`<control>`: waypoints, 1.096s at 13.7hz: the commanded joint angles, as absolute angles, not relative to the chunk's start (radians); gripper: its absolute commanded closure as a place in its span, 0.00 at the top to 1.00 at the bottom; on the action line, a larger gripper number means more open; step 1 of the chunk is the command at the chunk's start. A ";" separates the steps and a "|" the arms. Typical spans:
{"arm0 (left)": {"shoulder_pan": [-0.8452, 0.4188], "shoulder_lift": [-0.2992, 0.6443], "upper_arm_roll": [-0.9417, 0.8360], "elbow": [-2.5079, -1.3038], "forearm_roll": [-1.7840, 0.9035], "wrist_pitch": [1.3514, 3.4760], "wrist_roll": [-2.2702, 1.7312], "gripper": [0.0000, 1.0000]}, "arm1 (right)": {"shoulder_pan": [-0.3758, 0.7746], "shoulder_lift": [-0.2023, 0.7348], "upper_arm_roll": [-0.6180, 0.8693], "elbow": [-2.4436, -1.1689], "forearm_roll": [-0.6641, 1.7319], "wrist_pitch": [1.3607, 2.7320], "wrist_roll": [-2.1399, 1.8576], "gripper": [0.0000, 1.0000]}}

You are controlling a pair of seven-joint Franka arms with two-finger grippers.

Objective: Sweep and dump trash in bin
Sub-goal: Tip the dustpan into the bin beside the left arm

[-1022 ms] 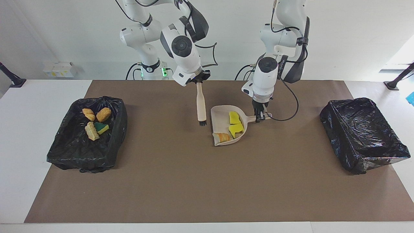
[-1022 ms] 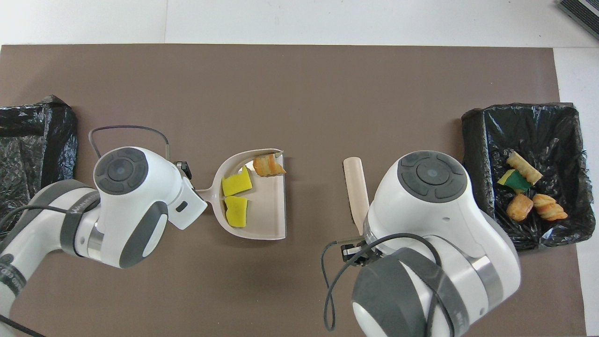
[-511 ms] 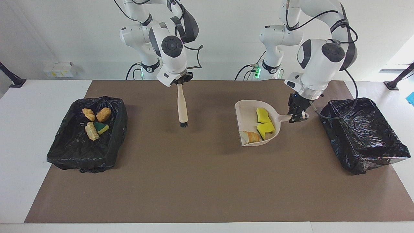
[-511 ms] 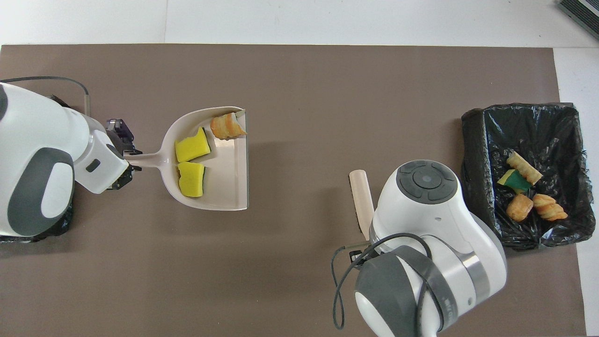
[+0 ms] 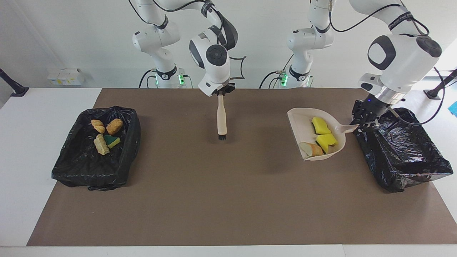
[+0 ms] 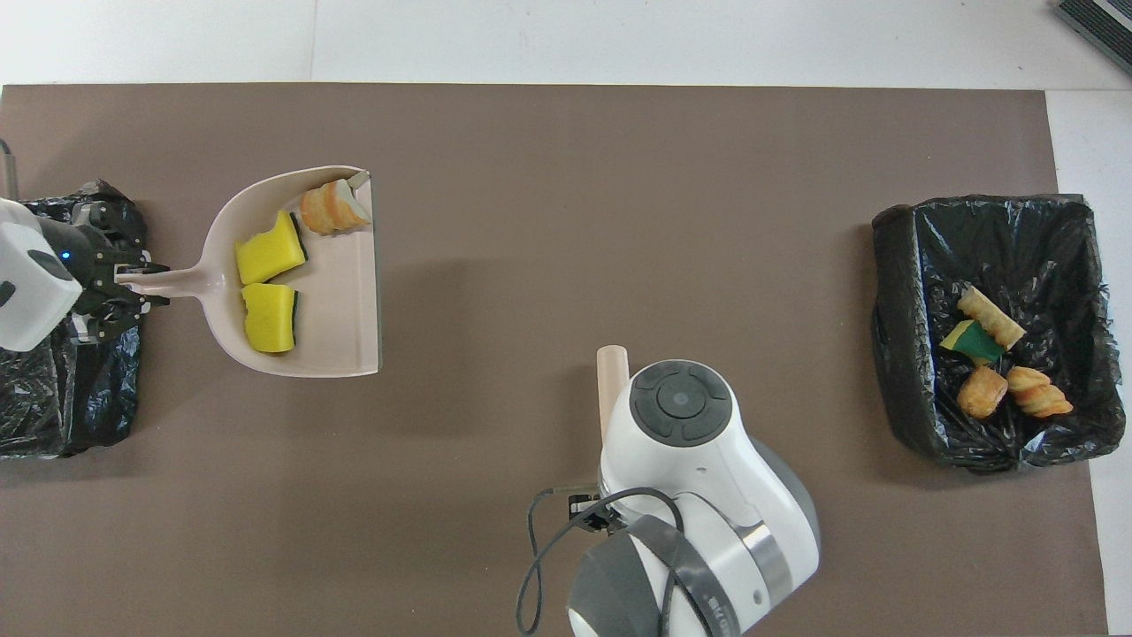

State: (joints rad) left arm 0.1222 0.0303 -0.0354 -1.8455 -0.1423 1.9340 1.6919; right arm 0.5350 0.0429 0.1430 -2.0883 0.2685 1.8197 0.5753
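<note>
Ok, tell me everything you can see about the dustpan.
The dustpan is a beige, plastic-looking scoop with a flat open mouth, a curved wall and a short handle. The left hand is shut on that handle at the edge of the black-lined bin at the left arm's end. The pan is held above the brown mat and carries two yellow sponge chunks and a bread piece.

Two white Franka arms, grey joint caps

Glossy white shells, dark grey bands, black cables looping off wrists, black grippers, green lights at both bases, small blue light on one wrist.
</note>
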 commanded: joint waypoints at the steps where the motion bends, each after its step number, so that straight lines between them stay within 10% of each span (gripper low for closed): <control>1: 0.231 0.043 -0.046 -1.804 -0.170 1.905 1.791 0.00 | 0.578 0.095 0.141 -2.092 0.305 1.896 0.624 0.00; 8: 0.483 0.153 -0.046 -1.618 -0.040 1.824 1.934 0.00 | 0.597 0.092 0.143 -2.155 0.308 1.948 0.585 0.06; 11: 0.579 0.289 -0.046 -1.467 0.015 1.818 2.116 0.00 | 0.597 0.094 0.141 -2.155 0.314 1.950 0.580 0.50; 13: 0.644 0.363 -0.046 -1.407 0.017 1.853 2.247 0.00 | 0.597 0.097 0.141 -2.148 0.313 1.948 0.574 1.00; 15: 0.643 0.364 -0.046 -1.407 0.038 1.882 2.249 0.00 | 0.588 0.101 0.140 -2.120 0.305 1.947 0.562 1.00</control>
